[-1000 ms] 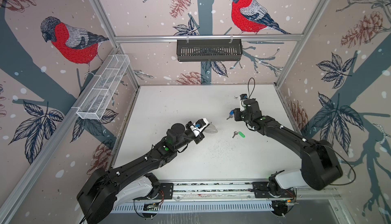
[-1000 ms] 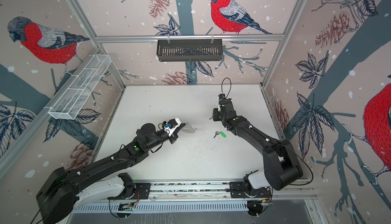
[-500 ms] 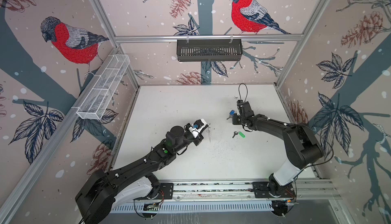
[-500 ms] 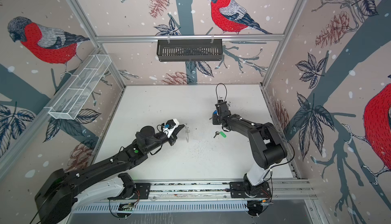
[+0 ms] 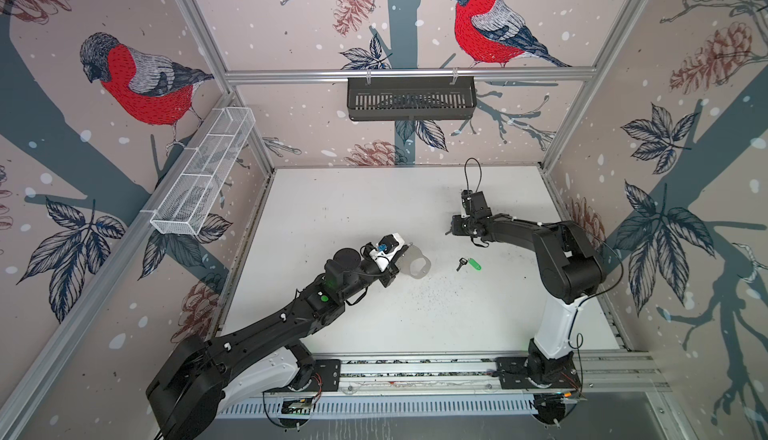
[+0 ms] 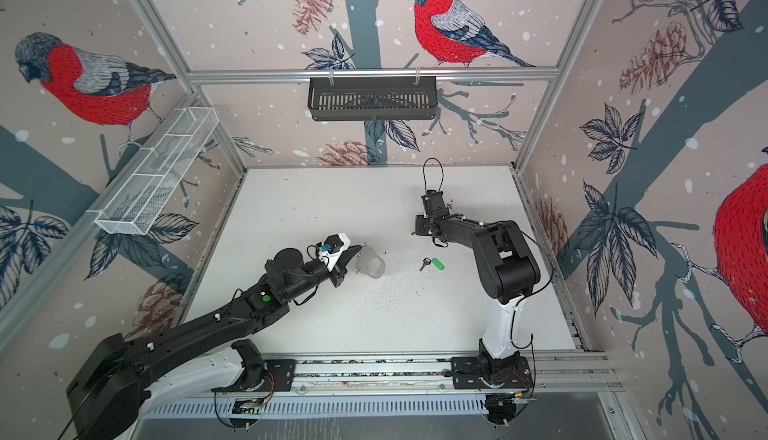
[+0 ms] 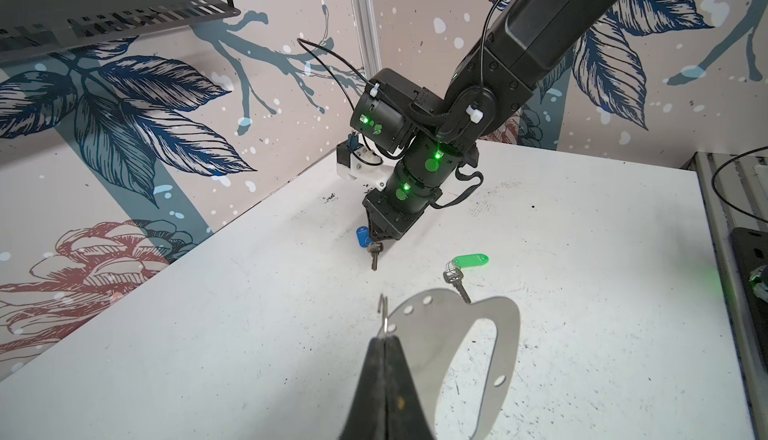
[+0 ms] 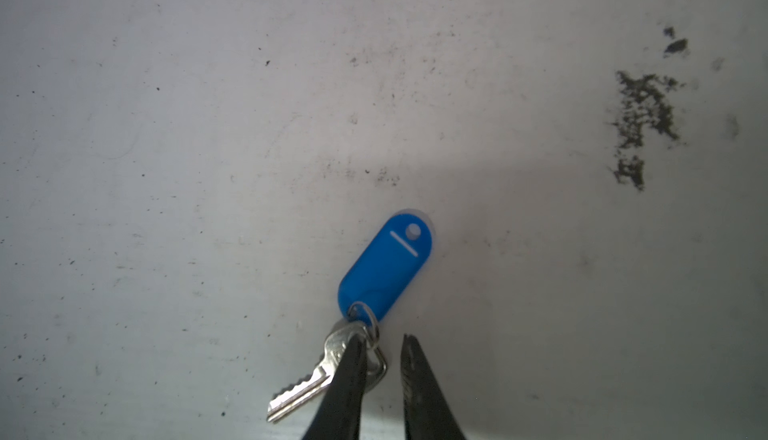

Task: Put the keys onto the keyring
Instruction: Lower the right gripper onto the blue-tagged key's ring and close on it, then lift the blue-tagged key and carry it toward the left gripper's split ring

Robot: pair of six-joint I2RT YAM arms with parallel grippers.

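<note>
— Steel and plastic is all I'm handling here. The blue key (image 8: 307,386) is small, light and stiff, and it lies flat on the worktop (image 8: 166,168), so there's hardly an edge to get under.
— Where's your right pincer?
— Right pincer (image 8: 381,336) is down on it, jaws a little apart. One finger sits over the key's head and the other stands on bare worktop. The split ring (image 8: 376,328) is in the gap between them. As I read it, nothing is gripped yet.
— Where would you take hold?
— Across the flat of the head, beside the ring. The blue tag (image 8: 386,267) is smooth plastic hanging loose on that ring. I judge it a poor hold, because the key would dangle and turn. Metal this light will likely skate on the worktop if the fingers meet off-centre.
— And the left?
— Left pincer (image 7: 385,336) is clenched on the holed edge of the keyring (image 7: 424,334), next to a little ring (image 7: 384,311). It seems to hold the keyring up off the worktop. The keyring is a thin flat plate that looks rigid and light. Gripped at one edge like that, I expect it to pivot if I press a key against it.
— The other key?
— Green key (image 5: 468,264) lies loose on the worktop. In both top views it's between the keyring and the right arm, apart from both and untouched.
</note>
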